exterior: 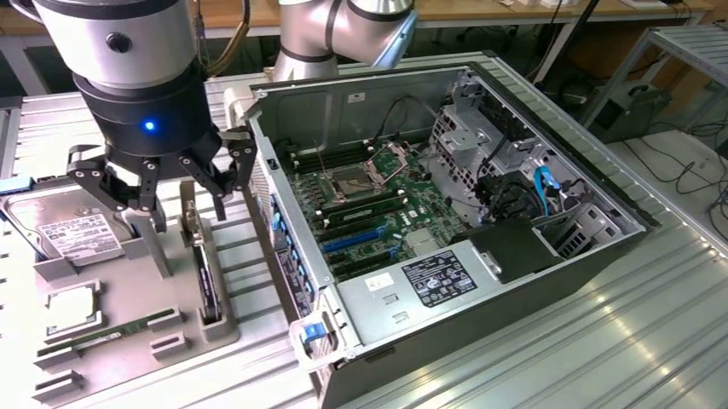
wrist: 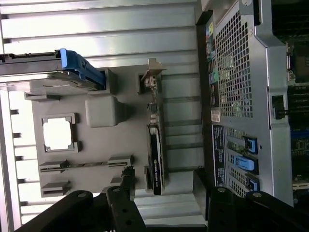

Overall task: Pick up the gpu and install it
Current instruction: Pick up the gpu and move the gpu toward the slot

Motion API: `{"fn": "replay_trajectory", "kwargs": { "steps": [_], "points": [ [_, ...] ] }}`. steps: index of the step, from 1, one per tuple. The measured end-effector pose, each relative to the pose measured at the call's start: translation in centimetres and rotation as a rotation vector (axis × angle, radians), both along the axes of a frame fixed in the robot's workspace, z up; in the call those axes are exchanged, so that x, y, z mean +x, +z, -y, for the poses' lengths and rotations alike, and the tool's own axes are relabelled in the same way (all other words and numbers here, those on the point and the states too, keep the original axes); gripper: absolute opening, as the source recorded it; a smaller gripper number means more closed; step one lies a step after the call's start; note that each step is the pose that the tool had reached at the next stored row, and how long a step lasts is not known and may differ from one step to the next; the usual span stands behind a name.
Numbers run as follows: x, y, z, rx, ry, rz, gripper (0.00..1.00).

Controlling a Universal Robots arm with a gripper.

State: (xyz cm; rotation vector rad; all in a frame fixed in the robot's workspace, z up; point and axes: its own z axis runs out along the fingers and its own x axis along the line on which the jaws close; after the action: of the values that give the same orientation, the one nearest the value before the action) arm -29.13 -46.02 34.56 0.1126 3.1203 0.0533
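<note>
At the exterior view's left a hard drive (exterior: 57,228) rests in the grey tray (exterior: 125,294). Just right of it the gripper (exterior: 170,204) hovers with fingers spread wide and empty, over the gpu (exterior: 205,273), which stands on edge in its tray slot, untouched. So the pick-up step is in hand. A sound grasp, I judge, calls for fingers straddling the thin card squarely. Further right sits the open case (exterior: 341,111), its blue slots (exterior: 353,240) exposed.
</note>
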Motion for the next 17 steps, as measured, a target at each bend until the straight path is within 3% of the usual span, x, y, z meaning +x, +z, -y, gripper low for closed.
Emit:
{"fn": "replay_trajectory", "kwargs": {
  "steps": [4, 10, 17],
  "points": [
    [0.0, -0.45, 0.32, 0.0001, 0.0, 0.0001, 0.6],
    [0.0, -1.74, 0.33, -0.0002, 0.003, -0.0036, 0.6],
    [0.0, -2.83, 0.28, -0.0011, 0.051, -0.0046, 0.6]
  ]
}}
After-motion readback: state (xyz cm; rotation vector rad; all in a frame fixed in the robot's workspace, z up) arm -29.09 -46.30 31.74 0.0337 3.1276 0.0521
